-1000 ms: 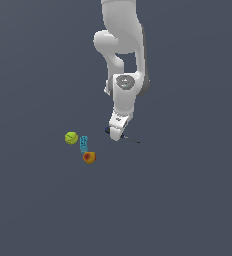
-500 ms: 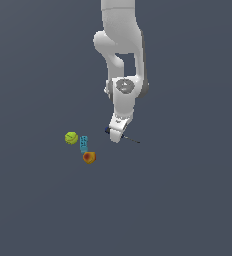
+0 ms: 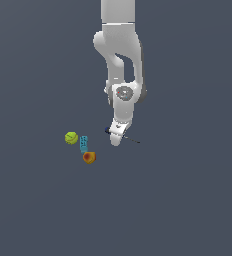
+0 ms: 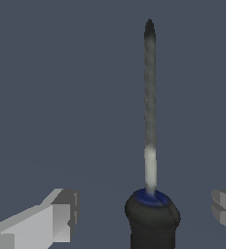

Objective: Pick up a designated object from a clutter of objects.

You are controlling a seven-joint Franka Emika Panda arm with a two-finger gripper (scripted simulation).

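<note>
The screwdriver [image 3: 132, 140] lies on the grey floor, its dark handle towards the exterior view's left and its thin shaft towards the right. My gripper [image 3: 116, 142] is low over its handle end. In the wrist view the blue-black handle [image 4: 152, 220] sits between my two fingers [image 4: 56, 216], with a gap on each side, and the long shaft [image 4: 149, 97] points away. The gripper [image 4: 144, 209] is open and holds nothing. The yellow-green ball [image 3: 71, 137], the teal block [image 3: 83, 143] and the orange-red fruit [image 3: 89, 157] lie together to the exterior view's left of the gripper.
The grey floor [image 3: 188, 200] spreads all around. The white arm [image 3: 120, 50] comes down from the top of the exterior view. The three other items stand a short way from the screwdriver's handle.
The arm has lowered a little, bringing the gripper down around the screwdriver's handle. The objects have not moved.
</note>
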